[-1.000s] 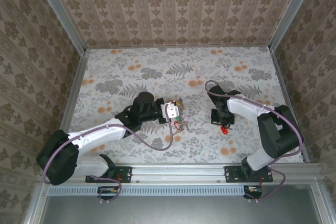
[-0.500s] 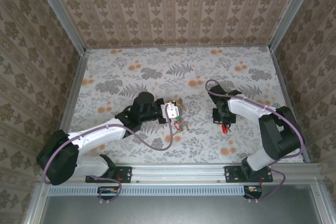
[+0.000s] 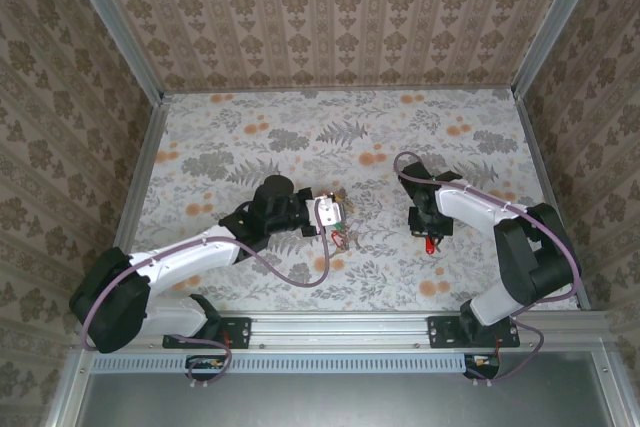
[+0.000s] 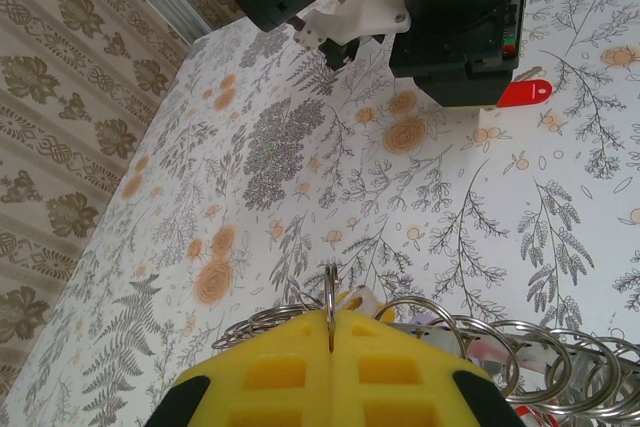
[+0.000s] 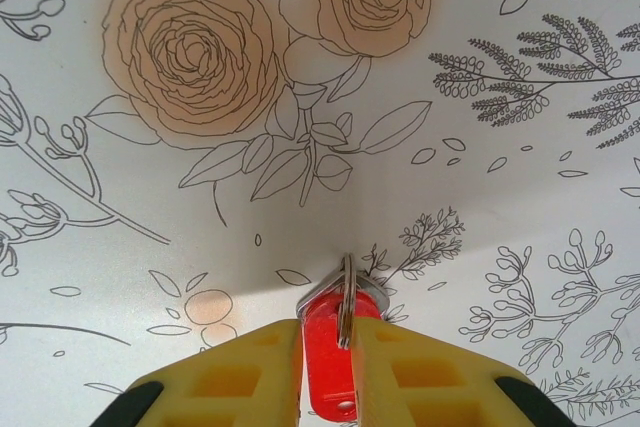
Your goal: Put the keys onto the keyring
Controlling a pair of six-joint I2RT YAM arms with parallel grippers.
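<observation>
Step in hand: bringing one more key to the ring. The left gripper (image 4: 330,329) is holding the keyring (image 4: 520,359) well above the table (image 3: 250,127), near its middle; its yellow pads (image 4: 270,372) are pressing flat together and pinching one upright loop of the coiled silvery rings, the rest of which are trailing off to one side. The right gripper (image 5: 330,335) is working well apart from it on the right half of the table, where the red key (image 5: 328,367) is lying about flat beneath its pads (image 5: 235,377). These are sitting narrowly apart with the plastic head showing in the gap, though whether the key is pinched, and how firmly, cannot be told. The key's metal eye (image 5: 345,299) is lying on the patterned surface. The remaining gap between key and keyring suggests that the threading is not yet begun. The next move is likely calling for a secure hold on the red head, a lift and carry toward the left gripper, and an alignment of the key's eye with the presented loop.
</observation>
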